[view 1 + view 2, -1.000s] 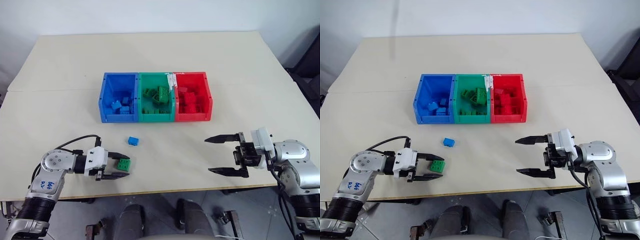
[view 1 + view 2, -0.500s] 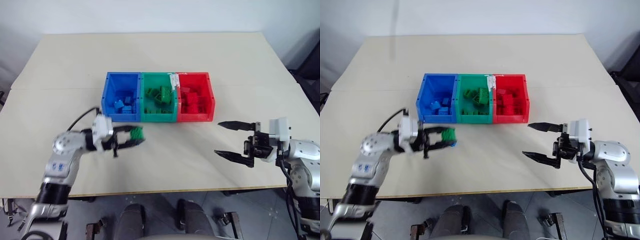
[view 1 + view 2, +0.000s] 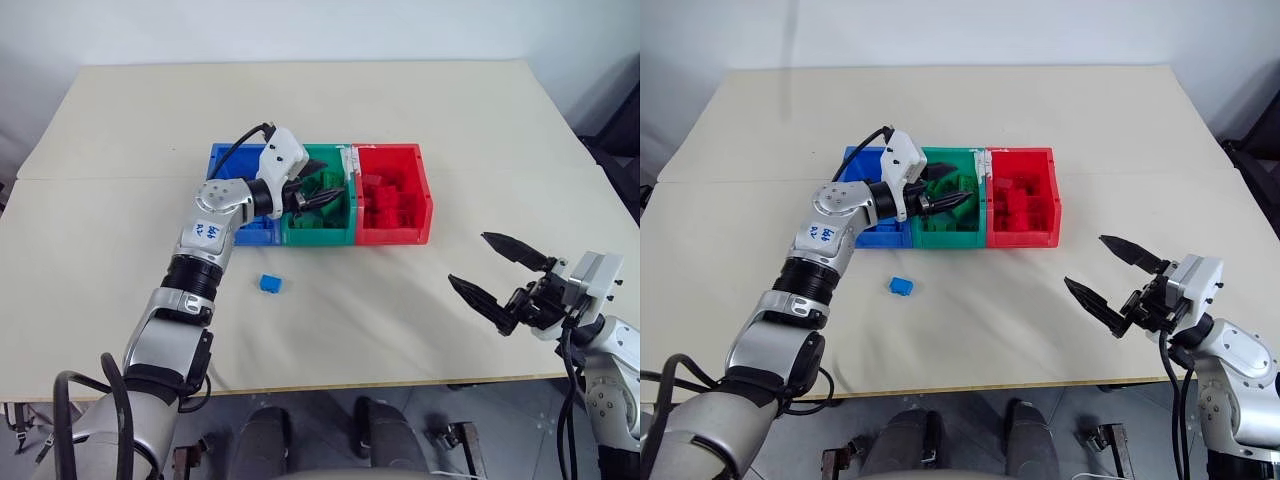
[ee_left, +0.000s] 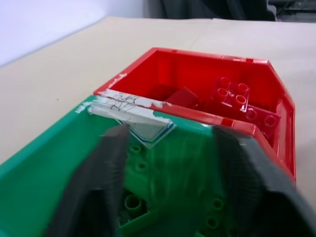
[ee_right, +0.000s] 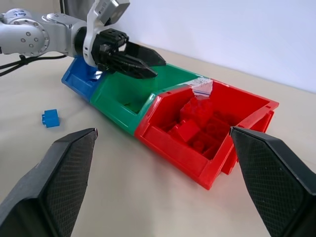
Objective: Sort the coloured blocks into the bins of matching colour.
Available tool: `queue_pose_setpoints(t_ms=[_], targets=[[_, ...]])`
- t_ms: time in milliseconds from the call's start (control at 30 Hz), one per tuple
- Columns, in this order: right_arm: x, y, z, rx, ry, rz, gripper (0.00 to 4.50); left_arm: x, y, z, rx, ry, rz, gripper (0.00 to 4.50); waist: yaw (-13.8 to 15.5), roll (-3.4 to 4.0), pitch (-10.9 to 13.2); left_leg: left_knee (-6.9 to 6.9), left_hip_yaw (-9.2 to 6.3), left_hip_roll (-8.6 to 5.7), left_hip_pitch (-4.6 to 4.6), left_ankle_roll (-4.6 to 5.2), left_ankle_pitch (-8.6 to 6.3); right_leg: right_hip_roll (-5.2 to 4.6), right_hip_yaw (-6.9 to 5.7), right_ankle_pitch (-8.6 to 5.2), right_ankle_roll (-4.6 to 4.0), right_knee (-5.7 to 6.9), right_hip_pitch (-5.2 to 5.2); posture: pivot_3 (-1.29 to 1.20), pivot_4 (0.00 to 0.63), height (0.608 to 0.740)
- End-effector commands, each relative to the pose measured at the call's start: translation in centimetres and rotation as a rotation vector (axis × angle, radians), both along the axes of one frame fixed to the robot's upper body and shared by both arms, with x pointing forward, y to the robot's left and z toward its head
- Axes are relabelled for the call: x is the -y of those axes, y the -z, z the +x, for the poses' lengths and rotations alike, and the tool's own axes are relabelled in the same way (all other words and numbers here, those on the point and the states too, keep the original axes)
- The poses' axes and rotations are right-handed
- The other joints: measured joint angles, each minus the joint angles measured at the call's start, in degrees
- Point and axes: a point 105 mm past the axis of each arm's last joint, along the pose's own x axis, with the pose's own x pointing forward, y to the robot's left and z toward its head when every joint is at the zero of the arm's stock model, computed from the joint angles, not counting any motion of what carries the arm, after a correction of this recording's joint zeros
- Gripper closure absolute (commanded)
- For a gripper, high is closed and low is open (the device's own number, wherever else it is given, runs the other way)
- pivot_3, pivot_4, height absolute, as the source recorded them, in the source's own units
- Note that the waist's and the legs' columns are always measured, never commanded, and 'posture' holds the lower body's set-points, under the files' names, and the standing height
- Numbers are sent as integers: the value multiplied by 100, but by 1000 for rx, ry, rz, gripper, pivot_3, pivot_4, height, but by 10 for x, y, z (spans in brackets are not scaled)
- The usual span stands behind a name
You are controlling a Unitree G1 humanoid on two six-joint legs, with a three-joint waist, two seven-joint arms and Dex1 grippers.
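- A second ago the left end effector (image 3: 322, 197) sat low at the near left of the tabletop (image 3: 120, 130), pinching a green block; now that arm reaches out over the green bin (image 3: 317, 234), and the green block is no longer seen between its fingers.
- The right end effector (image 3: 503, 276) has swung from pointing across the tabletop to angling towards the bins, and it sits nearer the tabletop's right edge than before.
- The lone blue block (image 3: 269, 284) lies loose on the tabletop where it was, in front of the blue bin (image 3: 222, 160), below the left forearm and well apart from both end effectors.
- The right end effector is at the near right, its two black fingers spread wide and holding nothing; the red bin (image 5: 217, 132) with its red blocks (image 5: 196, 114) lies ahead of it, not touched.
- The left end effector hangs over the green bin; in the left wrist view its fingers (image 4: 103, 182) stand apart with nothing between them, and green blocks (image 4: 165, 197) lie in the bin below.
- The three bins stand joined in a row at mid-tabletop: blue on the left, green in the middle, red on the right.
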Motion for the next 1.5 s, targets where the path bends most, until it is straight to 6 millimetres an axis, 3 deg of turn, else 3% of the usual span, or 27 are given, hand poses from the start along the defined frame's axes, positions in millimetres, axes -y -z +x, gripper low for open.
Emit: queue_pose_setpoints(t_ms=[33,100,200,467,667,767,900,1033,1300,1500], targets=[[-3,-12,-6,63,-13,2,0,-6,-15,-7,78,34,-17,529,14,0,0,2,0,0,0,0,0,-1,0,0,1,0,1,0,150,740],[-6,-11,-4,58,-48,-8,0,-20,-17,-16,106,60,-26,36,0,0,0,4,0,0,0,0,0,-1,0,1,2,1,2,0,150,740],[-14,-9,-1,43,-127,-35,0,-48,-12,-33,142,86,-3,36,-62,1,0,4,4,7,5,-1,0,2,1,1,1,7,0,0,150,740],[-40,2,6,6,-367,-119,0,-156,18,-96,133,-69,68,36,-145,1,0,4,10,21,12,-3,1,2,1,-1,-2,18,-3,0,150,740],[-57,11,8,-20,-516,-157,0,-200,41,-150,58,-230,69,36,-120,0,0,5,2,15,10,5,-7,-11,-1,-2,-5,18,-1,0,150,740],[-61,14,9,-30,-565,-174,0,-211,52,-169,10,-274,89,36,-136,0,0,4,5,20,11,3,-13,-10,-4,-3,-8,18,-3,0,150,740],[-61,17,10,-35,-597,-204,0,-216,64,-181,-39,-280,125,36,-125,0,0,5,4,23,15,18,-33,-10,-9,-9,-19,12,-5,0,150,740],[-57,15,13,-34,-589,-211,0,-205,67,-177,-50,-246,122,36,-135,0,0,4,4,27,17,15,-34,-7,-14,-12,-24,17,-8,0,150,740],[-30,20,11,-72,-454,-229,0,-145,70,-144,-39,33,192,36,-96,0,-1,5,9,26,18,-4,-25,-4,-14,-11,-26,32,-8,0,150,740],[-16,24,-3,-96,-366,-223,0,-118,96,-106,-88,156,309,36,-127,5,-3,5,25,30,19,-17,-19,5,-14,-11,-25,37,-11,0,150,740]])
